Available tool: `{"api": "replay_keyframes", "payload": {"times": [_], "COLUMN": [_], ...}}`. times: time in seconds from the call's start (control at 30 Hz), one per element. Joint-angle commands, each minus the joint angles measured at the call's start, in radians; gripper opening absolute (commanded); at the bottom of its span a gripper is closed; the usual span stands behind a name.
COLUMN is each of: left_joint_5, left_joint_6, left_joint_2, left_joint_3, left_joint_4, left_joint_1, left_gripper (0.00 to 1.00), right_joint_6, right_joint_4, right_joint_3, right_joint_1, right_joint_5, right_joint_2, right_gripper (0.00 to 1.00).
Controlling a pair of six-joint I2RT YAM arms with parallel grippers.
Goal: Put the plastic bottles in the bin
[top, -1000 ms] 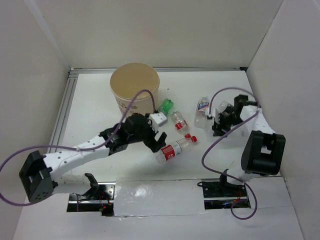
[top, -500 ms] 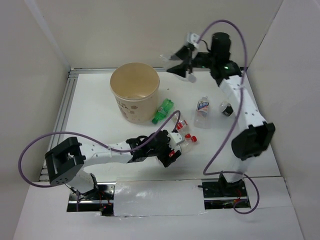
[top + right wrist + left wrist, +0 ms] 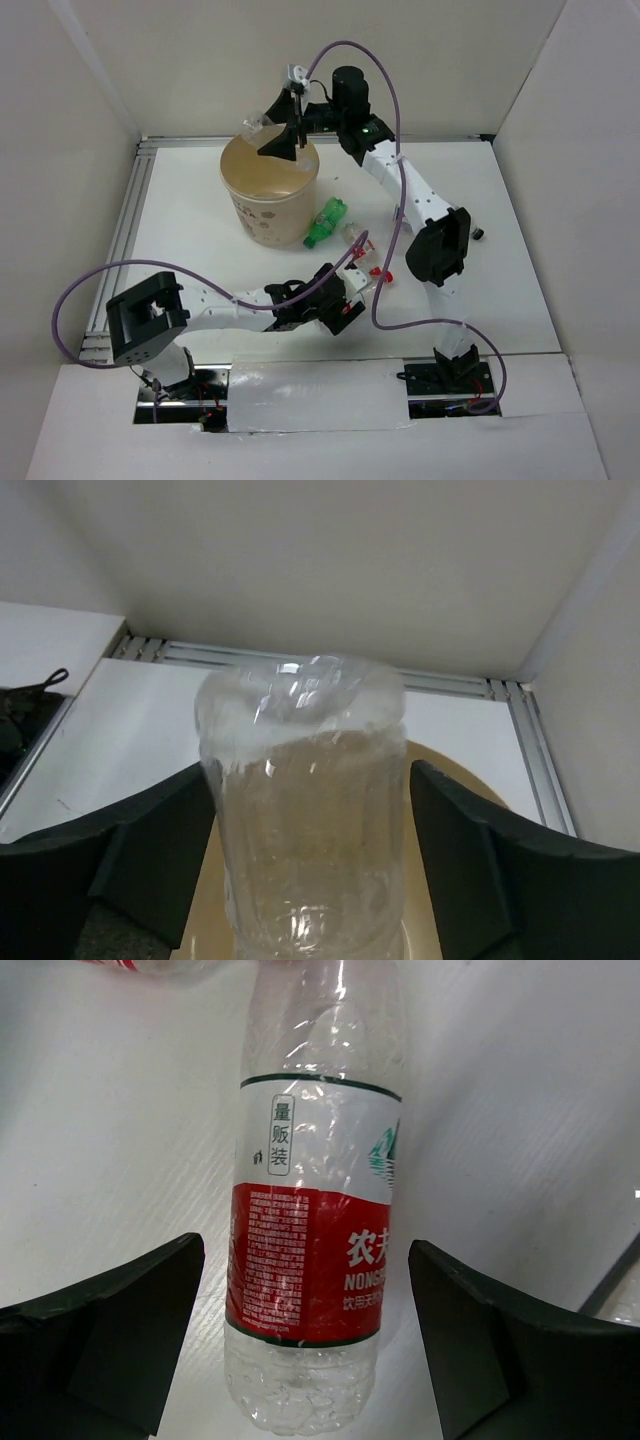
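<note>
The tan bin (image 3: 268, 205) stands at the back left. My right gripper (image 3: 283, 128) hangs over its mouth, opening to release a clear bottle (image 3: 255, 124). In the right wrist view the bottle (image 3: 300, 720) fills the gap between the fingers of the gripper (image 3: 308, 780), with the bin (image 3: 205, 935) below. My left gripper (image 3: 343, 298) is low and open, astride a lying red-labelled bottle (image 3: 365, 283). In the left wrist view this bottle (image 3: 315, 1160) lies between the fingers of the gripper (image 3: 305, 1260) with a gap each side. A green bottle (image 3: 325, 222) and a small red-capped bottle (image 3: 359, 240) lie beside the bin.
White walls close the table at the back and both sides, with a metal rail (image 3: 120, 250) along the left. A small dark object (image 3: 480, 235) lies right of the right arm. The right arm (image 3: 420, 200) stretches across the back right.
My right arm has swung left along the back wall, carrying the clear bottle to above the bin. My left gripper has lowered to the red-labelled bottle.
</note>
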State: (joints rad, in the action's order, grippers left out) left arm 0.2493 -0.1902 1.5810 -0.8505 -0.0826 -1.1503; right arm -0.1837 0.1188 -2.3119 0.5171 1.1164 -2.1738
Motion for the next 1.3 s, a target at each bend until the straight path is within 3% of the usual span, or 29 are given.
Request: {"api": "replay_keyframes", "payload": {"times": [0.0, 0.07, 0.1, 0.23, 0.33, 0.37, 0.4, 0.43, 0.47, 0.5, 0.53, 0.6, 0.63, 0.67, 0.7, 0.73, 0.83, 0.97, 1.03, 1.07, 1.1, 1.13, 1.2, 1.23, 1.27], "left_joint_5": [0.050, 0.060, 0.061, 0.073, 0.073, 0.073, 0.073, 0.073, 0.073, 0.082, 0.082, 0.071, 0.071, 0.071, 0.083, 0.105, 0.114, 0.119, 0.131, 0.145, 0.145, 0.189, 0.221, 0.255, 0.255], "left_joint_6": [-0.015, -0.015, -0.015, -0.015, 0.006, 0.006, 0.006, 0.006, 0.006, 0.006, -0.003, -0.003, 0.006, 0.006, 0.017, 0.026, 0.048, 0.060, 0.060, 0.060, 0.060, 0.051, 0.051, 0.040, 0.031], "left_joint_2": [0.039, 0.077, 0.089, 0.125, 0.134, 0.134, 0.134, 0.134, 0.148, 0.148, 0.158, 0.123, 0.094, 0.061, 0.024, -0.046, -0.134, -0.245, -0.256, -0.247, -0.246, -0.234, -0.192, -0.176, -0.161], "left_joint_3": [-0.025, -0.025, -0.035, -0.035, -0.056, -0.056, -0.056, -0.056, -0.056, -0.071, -0.093, -0.119, -0.133, -0.156, -0.169, -0.185, -0.258, -0.355, -0.404, -0.442, -0.443, -0.455, -0.479, -0.495, -0.504], "left_joint_4": [-0.040, -0.040, -0.040, -0.040, -0.040, -0.031, -0.031, -0.031, -0.031, -0.019, -0.010, 0.016, 0.038, 0.047, 0.047, 0.058, 0.084, 0.063, 0.023, -0.002, -0.015, -0.028, -0.028, -0.038, -0.028], "left_joint_1": [-0.005, -0.005, -0.005, -0.005, -0.005, -0.005, -0.005, -0.005, -0.005, -0.005, -0.005, -0.005, -0.005, -0.005, -0.005, -0.005, 0.073, 0.225, 0.316, 0.375, 0.397, 0.421, 0.481, 0.500, 0.517], "left_gripper": [0.95, 0.95, 0.95, 0.95, 0.84, 0.76, 0.52, 0.35, 0.05, 0.00, 0.00, 0.00, 0.00, 0.00, 0.00, 0.00, 0.00, 0.02, 0.05, 0.05, 0.05, 0.05, 0.10, 0.10, 0.13], "right_joint_6": [0.035, 0.067, 0.082, 0.107, 0.030, 0.011, 0.000, 0.012, 0.026, 0.035, 0.024, 0.007, -0.035, -0.080, -0.118, -0.170, -0.288, -0.364, -0.376, -0.390, -0.390, -0.399, -0.410, -0.419, -0.431], "right_joint_4": [-0.056, -0.074, -0.083, -0.079, 0.037, 0.085, 0.085, 0.085, 0.085, 0.106, 0.125, 0.226, 0.270, 0.318, 0.362, 0.440, 0.550, 0.519, 0.478, 0.469, 0.469, 0.469, 0.492, 0.507, 0.507], "right_joint_3": [-0.029, -0.012, -0.012, -0.036, -0.026, -0.006, 0.024, 0.101, 0.138, 0.170, 0.228, 0.273, 0.314, 0.336, 0.357, 0.380, 0.480, 0.674, 0.732, 0.782, 0.783, 0.783, 0.783, 0.783, 0.783], "right_joint_1": [0.008, 0.008, -0.003, -0.047, -0.121, -0.152, -0.190, -0.281, -0.334, -0.389, -0.498, -0.596, -0.644, -0.723, -0.762, -0.796, -0.894, -0.921, -0.921, -0.921, -0.921, -0.921, -0.921, -0.921, -0.921], "right_joint_5": [-0.021, -0.021, -0.032, -0.053, -0.124, -0.169, -0.170, -0.184, -0.184, -0.161, -0.139, -0.174, -0.188, -0.188, -0.226, -0.251, -0.291, -0.415, -0.470, -0.495, -0.509, -0.524, -0.562, -0.563, -0.578], "right_joint_2": [-0.021, -0.021, -0.021, 0.012, 0.080, 0.103, 0.155, 0.181, 0.204, 0.242, 0.258, 0.293, 0.302, 0.302, 0.311, 0.312, 0.312, 0.337, 0.351, 0.351, 0.351, 0.330, 0.304, 0.283, 0.282], "right_gripper": [0.85, 0.88, 0.99, 0.99, 0.99, 0.99, 0.99, 0.99, 0.93, 0.81, 0.72, 0.51, 0.47, 0.55, 0.70, 1.00, 1.00, 1.00, 0.80, 0.51, 0.51, 0.28, 0.33, 0.56, 0.67]}}
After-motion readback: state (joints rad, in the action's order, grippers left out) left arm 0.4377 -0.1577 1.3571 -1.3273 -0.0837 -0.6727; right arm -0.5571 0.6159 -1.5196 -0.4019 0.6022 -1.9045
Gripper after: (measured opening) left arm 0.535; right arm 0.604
